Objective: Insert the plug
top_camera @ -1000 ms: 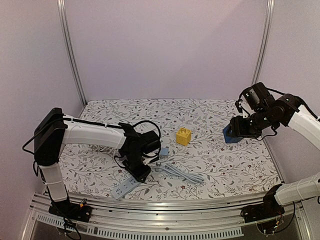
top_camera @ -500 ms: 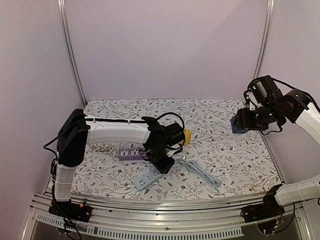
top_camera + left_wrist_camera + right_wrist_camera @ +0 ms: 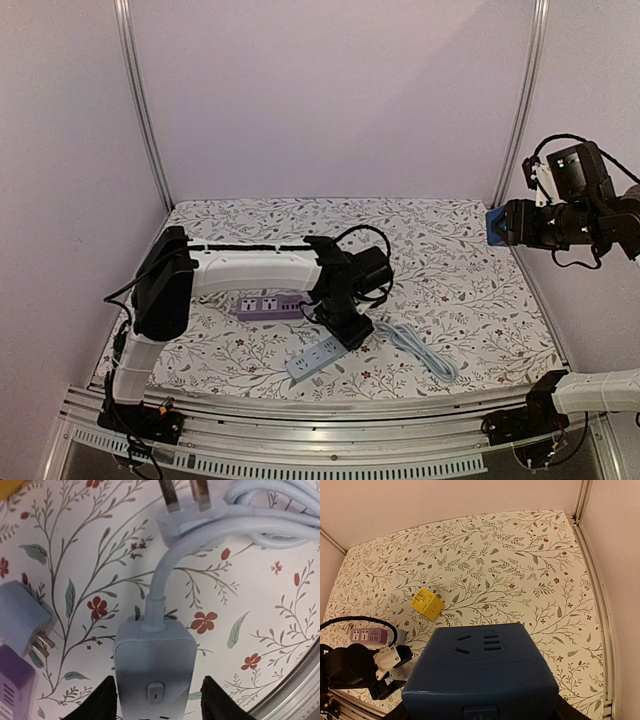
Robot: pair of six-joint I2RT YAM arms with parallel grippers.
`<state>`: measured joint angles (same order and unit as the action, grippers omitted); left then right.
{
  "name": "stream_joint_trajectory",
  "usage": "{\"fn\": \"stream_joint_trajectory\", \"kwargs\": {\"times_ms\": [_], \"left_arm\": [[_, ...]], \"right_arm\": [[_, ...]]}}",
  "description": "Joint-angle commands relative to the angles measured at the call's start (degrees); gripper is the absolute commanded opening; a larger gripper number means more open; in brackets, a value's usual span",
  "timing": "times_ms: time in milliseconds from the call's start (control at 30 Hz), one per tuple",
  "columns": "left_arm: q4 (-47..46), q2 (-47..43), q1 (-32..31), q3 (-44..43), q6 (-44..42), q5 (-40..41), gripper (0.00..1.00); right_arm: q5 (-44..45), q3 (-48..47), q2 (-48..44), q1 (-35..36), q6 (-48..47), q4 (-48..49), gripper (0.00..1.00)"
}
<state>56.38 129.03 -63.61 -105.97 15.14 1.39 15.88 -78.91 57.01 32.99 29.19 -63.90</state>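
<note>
My left gripper (image 3: 345, 328) is low over the table, its jaws astride the cord end of a pale blue power strip (image 3: 154, 670) and opening; the strip (image 3: 315, 358) lies flat. Its cord loops to a pale blue plug (image 3: 192, 510) with bare prongs just ahead. A small pale blue adapter (image 3: 22, 617) lies on its side beside a purple power strip (image 3: 268, 305). My right gripper (image 3: 515, 225) is raised high at the far right, shut on a dark blue socket cube (image 3: 480, 665), its sockets facing the camera.
A yellow socket cube (image 3: 427, 603) sits mid-table, hidden behind my left wrist in the top view. The coiled cord (image 3: 425, 352) lies right of the strip. Metal rails (image 3: 300, 410) edge the table at the front.
My left arm has swung right and dragged the pale blue strip and its cord with it, uncovering the purple strip. My right arm has lifted the blue cube up and to the right.
</note>
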Motion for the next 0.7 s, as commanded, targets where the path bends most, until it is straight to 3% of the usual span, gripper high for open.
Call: {"fn": "stream_joint_trajectory", "kwargs": {"times_ms": [0, 133, 167, 200, 467, 667], "left_arm": [[-2.0, -2.2, -1.8, -1.9, 1.2, 1.2, 0.70], [-3.3, -6.7, -2.0, 0.9, 0.6, 1.5, 0.81], [-3.4, -8.0, -2.0, 1.5, 0.5, 1.8, 0.96], [-3.7, -9.1, -2.0, 2.3, 0.5, 2.2, 0.99], [-5.5, -18.3, -2.3, 9.9, 1.7, 2.3, 1.00], [-7.1, -22.6, -2.7, 13.4, 2.4, -2.8, 1.00]], "right_arm": [[0.4, -2.0, -2.2, 0.2, -1.4, 0.1, 0.00], [0.9, -2.7, -2.9, 0.3, -0.9, -0.1, 0.00], [1.0, -2.7, -3.2, 0.2, -0.8, 0.2, 0.00], [1.2, -2.7, -3.5, 0.3, -0.5, 0.7, 0.00], [2.0, -2.6, -4.8, 0.3, 2.1, 2.3, 0.00], [0.9, -2.9, -3.8, 0.3, 3.4, 3.9, 0.00]]}}
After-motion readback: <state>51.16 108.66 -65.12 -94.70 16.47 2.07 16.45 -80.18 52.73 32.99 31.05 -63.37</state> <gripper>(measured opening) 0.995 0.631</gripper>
